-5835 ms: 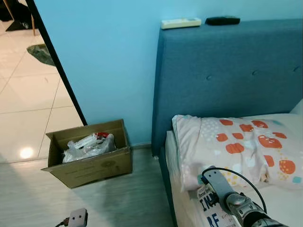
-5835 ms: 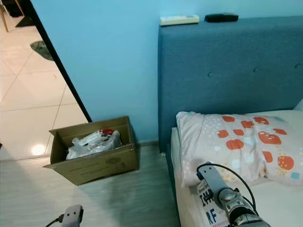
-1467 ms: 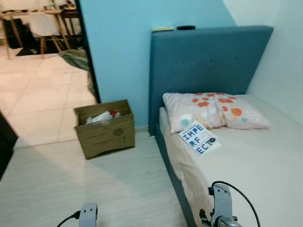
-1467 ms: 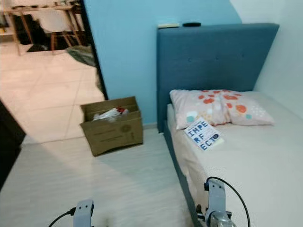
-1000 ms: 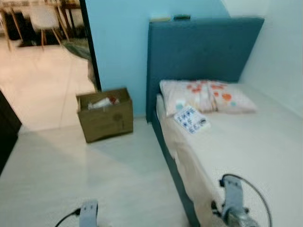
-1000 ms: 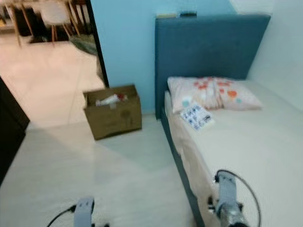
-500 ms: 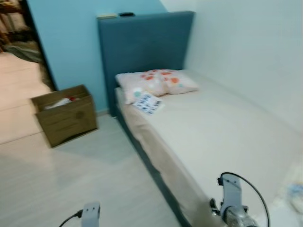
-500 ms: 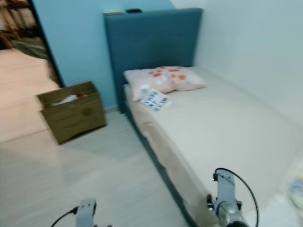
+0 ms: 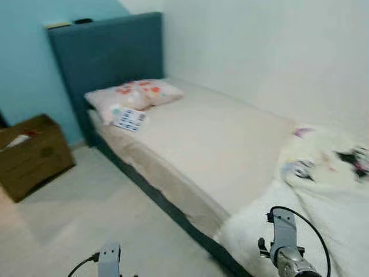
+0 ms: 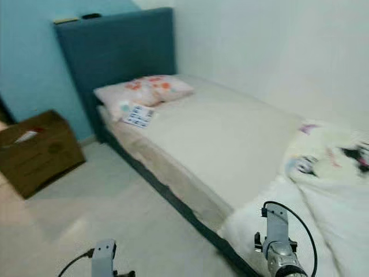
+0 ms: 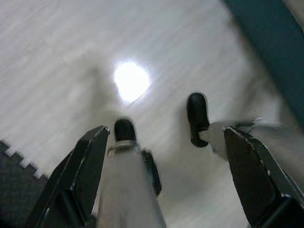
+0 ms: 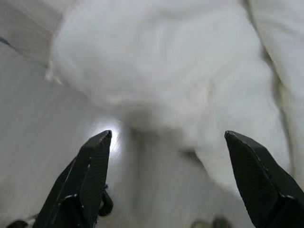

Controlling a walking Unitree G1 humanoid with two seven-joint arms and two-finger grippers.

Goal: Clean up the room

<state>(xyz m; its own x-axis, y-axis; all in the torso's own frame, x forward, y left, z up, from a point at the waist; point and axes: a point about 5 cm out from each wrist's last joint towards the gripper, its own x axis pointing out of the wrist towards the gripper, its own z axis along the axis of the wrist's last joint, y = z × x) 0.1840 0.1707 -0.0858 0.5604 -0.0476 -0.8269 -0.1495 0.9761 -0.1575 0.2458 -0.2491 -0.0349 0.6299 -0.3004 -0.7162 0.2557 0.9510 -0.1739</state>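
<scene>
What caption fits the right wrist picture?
Open right gripper hanging over a crumpled white blanket.

A white blanket (image 9: 323, 190) with dark and purple prints lay rumpled at the bed's (image 9: 225, 138) foot, spilling over its edge toward the floor. A book (image 9: 130, 119) lay flat just beside the patterned pillow (image 9: 135, 93)

The bed (image 9: 219, 138) carries a pillow (image 9: 134, 93), a book (image 9: 130, 119) and a rumpled white blanket (image 9: 328, 190).

A blue headboard (image 9: 109, 49) stands against the blue wall (image 9: 23, 75) beside a white wall (image 9: 259, 52).
</scene>
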